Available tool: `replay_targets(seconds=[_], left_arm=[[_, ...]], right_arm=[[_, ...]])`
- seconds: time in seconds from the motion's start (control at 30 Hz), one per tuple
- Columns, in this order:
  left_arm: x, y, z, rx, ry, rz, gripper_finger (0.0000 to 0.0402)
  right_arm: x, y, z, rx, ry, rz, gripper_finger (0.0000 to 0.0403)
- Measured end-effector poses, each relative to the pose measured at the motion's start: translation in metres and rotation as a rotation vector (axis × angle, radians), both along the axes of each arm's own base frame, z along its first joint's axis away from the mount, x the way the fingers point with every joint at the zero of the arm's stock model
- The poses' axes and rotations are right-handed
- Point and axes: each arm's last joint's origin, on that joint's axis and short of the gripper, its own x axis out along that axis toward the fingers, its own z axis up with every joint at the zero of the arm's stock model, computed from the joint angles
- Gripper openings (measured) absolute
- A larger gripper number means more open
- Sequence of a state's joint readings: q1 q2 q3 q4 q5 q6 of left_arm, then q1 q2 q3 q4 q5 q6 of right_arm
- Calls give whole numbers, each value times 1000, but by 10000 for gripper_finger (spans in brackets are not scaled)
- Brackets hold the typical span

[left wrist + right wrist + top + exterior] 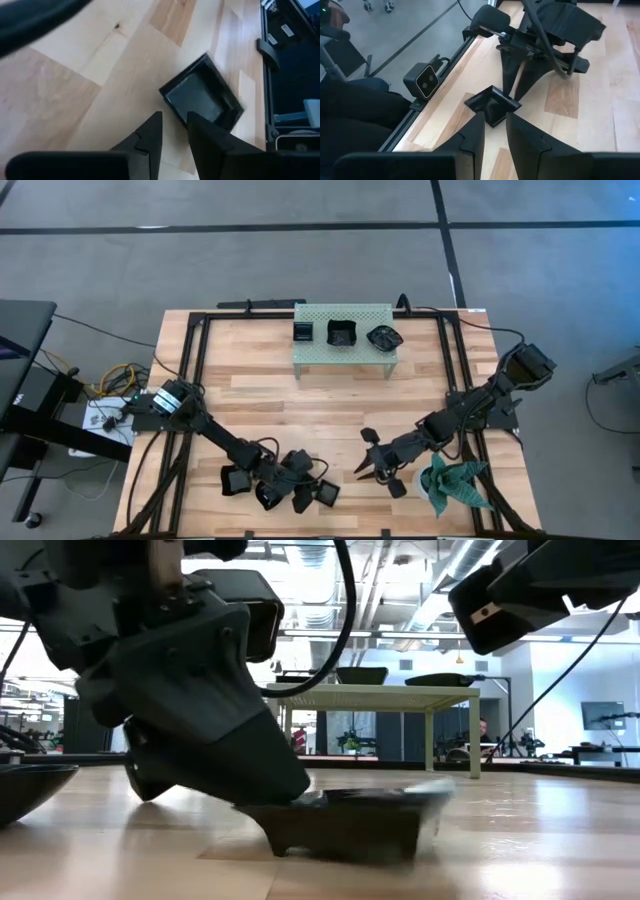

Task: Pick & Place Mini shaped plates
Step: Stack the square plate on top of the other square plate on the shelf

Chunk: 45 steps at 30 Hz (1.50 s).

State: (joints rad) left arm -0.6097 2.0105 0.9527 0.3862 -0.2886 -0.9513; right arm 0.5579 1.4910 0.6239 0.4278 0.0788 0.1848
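A square black mini plate (202, 97) sits on the wooden table near its front edge (328, 494). My left gripper (174, 120) slants down at one corner of it, fingers a narrow gap apart, astride its wall. Other black mini plates (236, 478) lie around the left arm, and three more stand on a pale green rack (345, 352) at the back. My right gripper (368, 455) hovers open above the table, right of the square plate (492, 106), holding nothing. My left gripper has one finger (195, 122) over the inside of the square plate and the other outside, astride the wall (172, 100) near a corner. It comes slanting down from the table's left. In the low view a fingertip (298, 802) meets the rim. The plate stands on the table.
A green spiky plant (455, 485) stands at the front right, close in front of my right arm. A small camera (426, 80) sits on the black frame along the table's front edge. Bare wood (300, 400) lies between the rack and the arms.
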Motion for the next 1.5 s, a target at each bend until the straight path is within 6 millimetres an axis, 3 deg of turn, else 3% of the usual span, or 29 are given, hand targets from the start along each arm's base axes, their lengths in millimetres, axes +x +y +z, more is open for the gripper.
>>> replay_targets(seconds=[0.6, 0.83, 1.03, 1.5], left_arm=[[0, 0, 0, 1, -3, 1, 7], [0, 0, 2, 17, -13, -10, 6], [2, 1, 17, 60, -77, -7, 5], [4, 6, 17, 83, -72, -4, 5]], right_arm=[[0, 0, 0, -2, 3, 0, 75], [0, 0, 0, -2, 4, -1, 75], [0, 0, -1, -6, 8, -1, 75], [0, -1, -1, -6, 10, 0, 75]])
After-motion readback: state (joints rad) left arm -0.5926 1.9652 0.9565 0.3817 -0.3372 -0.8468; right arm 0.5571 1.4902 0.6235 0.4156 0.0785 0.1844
